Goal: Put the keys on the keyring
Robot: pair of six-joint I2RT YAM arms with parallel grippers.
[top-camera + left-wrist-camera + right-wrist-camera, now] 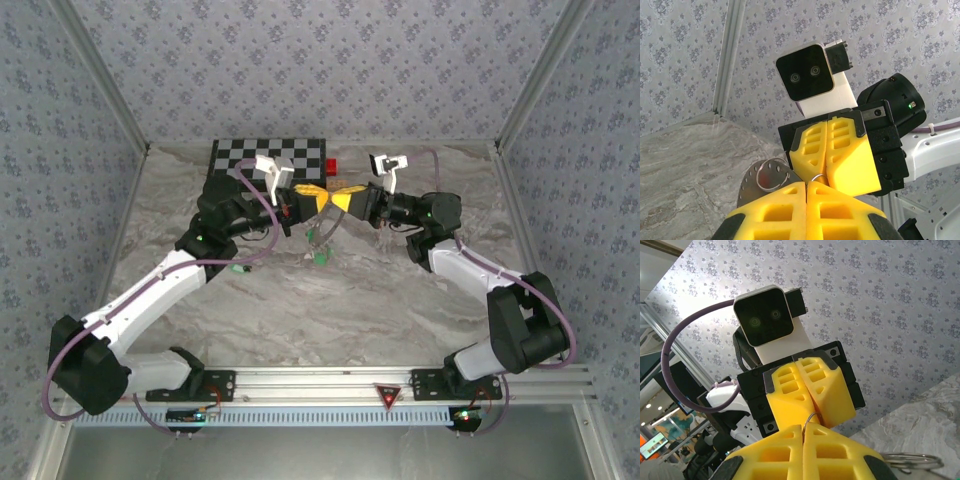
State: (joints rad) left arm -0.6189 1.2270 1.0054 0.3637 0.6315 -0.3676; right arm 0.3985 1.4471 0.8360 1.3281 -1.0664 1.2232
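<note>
My left gripper (318, 198) and right gripper (338, 201) meet tip to tip above the middle of the table's far half. Both are shut on the keyring (818, 177), of which a thin wire loop shows between the two pairs of yellow fingertips. The same loop (811, 416) shows in the right wrist view between my right gripper (804, 426) and the left one's fingers (810, 390). A flat grey perforated plate (747, 186) with a second wire ring (771, 173) hangs just below the meeting fingertips. The green-headed keys (320, 257) show just below the meeting point.
A black-and-white checkerboard (262, 157) lies at the back of the marble table (300, 300), with a small red block (330, 165) at its right end. Patterned walls close in the back and both sides. More wire rings (910, 460) show at the right wrist view's lower right.
</note>
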